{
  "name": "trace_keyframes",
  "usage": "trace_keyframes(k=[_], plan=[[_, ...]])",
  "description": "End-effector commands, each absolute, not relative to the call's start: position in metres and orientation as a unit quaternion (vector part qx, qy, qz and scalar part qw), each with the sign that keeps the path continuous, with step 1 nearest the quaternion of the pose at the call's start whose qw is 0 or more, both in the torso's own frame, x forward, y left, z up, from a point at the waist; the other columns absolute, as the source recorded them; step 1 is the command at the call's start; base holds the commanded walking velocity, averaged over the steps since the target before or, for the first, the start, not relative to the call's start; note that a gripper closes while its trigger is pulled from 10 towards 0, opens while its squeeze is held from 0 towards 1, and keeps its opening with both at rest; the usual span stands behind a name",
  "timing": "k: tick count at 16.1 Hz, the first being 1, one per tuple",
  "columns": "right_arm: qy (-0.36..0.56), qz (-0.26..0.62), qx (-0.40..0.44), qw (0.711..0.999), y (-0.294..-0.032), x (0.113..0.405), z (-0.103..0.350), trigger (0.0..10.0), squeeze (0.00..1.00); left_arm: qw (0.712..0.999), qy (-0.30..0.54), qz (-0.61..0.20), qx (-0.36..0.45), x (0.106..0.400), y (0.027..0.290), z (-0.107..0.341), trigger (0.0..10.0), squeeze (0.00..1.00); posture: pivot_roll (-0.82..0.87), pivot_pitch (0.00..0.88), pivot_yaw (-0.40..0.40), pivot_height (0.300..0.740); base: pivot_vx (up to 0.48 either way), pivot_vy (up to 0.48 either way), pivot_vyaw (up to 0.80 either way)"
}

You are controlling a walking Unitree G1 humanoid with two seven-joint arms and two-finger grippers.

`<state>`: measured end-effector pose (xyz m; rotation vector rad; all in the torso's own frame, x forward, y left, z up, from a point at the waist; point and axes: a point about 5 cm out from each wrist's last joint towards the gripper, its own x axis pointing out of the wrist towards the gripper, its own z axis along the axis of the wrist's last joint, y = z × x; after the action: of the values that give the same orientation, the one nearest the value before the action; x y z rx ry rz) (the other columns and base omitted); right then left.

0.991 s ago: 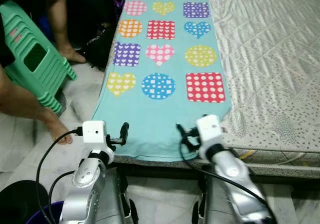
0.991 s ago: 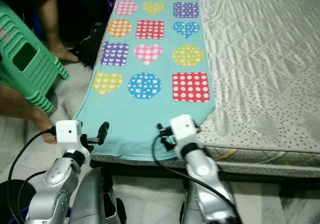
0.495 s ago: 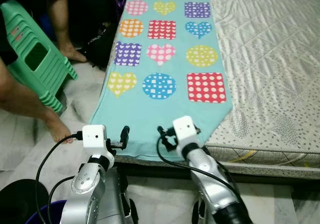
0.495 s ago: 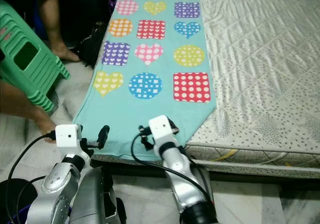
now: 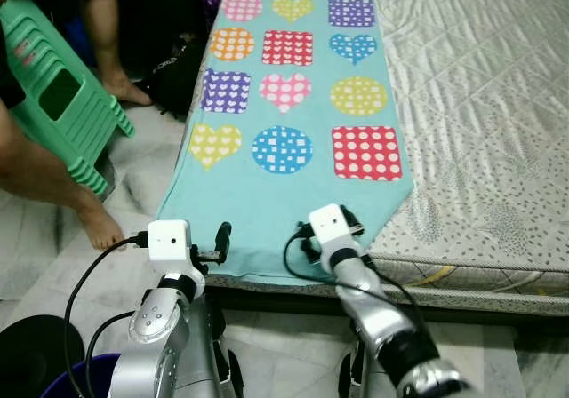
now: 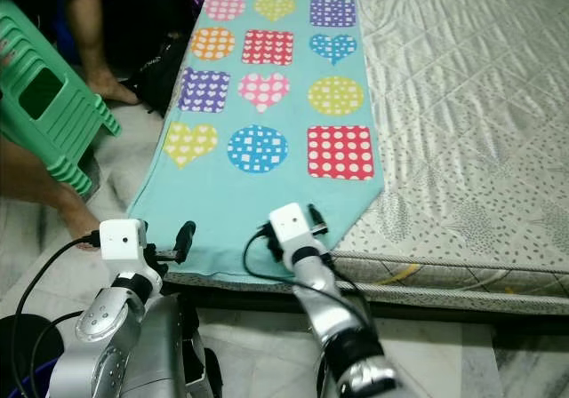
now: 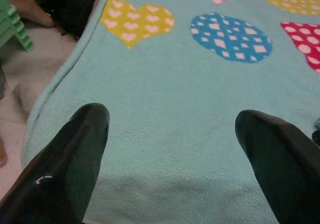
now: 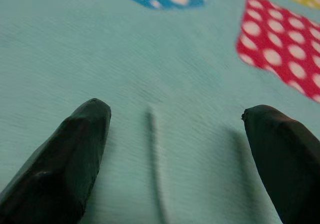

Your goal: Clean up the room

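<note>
A teal blanket [image 5: 284, 185] printed with coloured hearts, circles and squares lies along the left side of the bed [image 5: 480, 105], its near end hanging over the front edge. My left gripper [image 7: 172, 129] is open and hovers just above the blanket's near left corner. My right gripper [image 8: 175, 129] is open too, low over the blanket's near edge, close to the red dotted square [image 8: 280, 59]. Neither one holds any cloth. In the left eye view the left gripper [image 5: 212, 240] and right gripper [image 5: 325, 231] sit side by side at the blanket's hem.
A green plastic stool [image 5: 62, 105] stands tilted on the floor to the left, beside a person's legs and bare foot [image 5: 100, 229]. A black bag [image 5: 169, 69] leans against the bed's side. A dark round object [image 5: 31, 354] and a blue rim [image 5: 80, 382] are at the lower left.
My right gripper has moved left and a little forward over the blanket's near edge. The left gripper has hardly moved. The view has shifted slightly.
</note>
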<state>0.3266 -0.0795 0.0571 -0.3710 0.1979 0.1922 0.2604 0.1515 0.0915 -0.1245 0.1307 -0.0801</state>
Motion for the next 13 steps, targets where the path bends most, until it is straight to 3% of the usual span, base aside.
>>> trace_keyframes(k=[1,4,5,6,13], plan=[[0.105,0.081,-0.186,0.974,-0.086,0.329,0.054,10.0,0.0,0.995,0.071,-0.033,-0.057,0.256,0.153,0.09,10.0,0.0,-0.05,0.262,0.017,0.563,0.0,0.0,0.0],[0.106,0.074,-0.192,0.973,-0.093,0.334,0.055,10.0,0.0,0.995,0.071,-0.034,-0.057,0.256,0.153,0.09,10.0,0.0,-0.05,0.257,0.018,0.563,0.0,0.0,0.0],[0.106,0.074,-0.192,0.973,-0.094,0.334,0.055,8.0,0.0,0.995,0.071,-0.034,-0.058,0.257,0.153,0.09,10.0,0.0,-0.05,0.257,0.018,0.563,0.0,0.0,0.0],[0.107,0.075,-0.192,0.973,-0.094,0.334,0.053,0.0,0.0,0.995,0.07,-0.034,-0.058,0.258,0.153,0.091,10.0,0.0,-0.05,0.254,0.017,0.563,0.0,0.0,0.0],[0.102,0.062,-0.179,0.977,-0.101,0.333,0.051,0.0,0.0,0.996,0.069,-0.03,-0.058,0.258,0.155,0.09,10.0,0.0,-0.05,0.251,0.017,0.563,0.0,0.0,0.0]])
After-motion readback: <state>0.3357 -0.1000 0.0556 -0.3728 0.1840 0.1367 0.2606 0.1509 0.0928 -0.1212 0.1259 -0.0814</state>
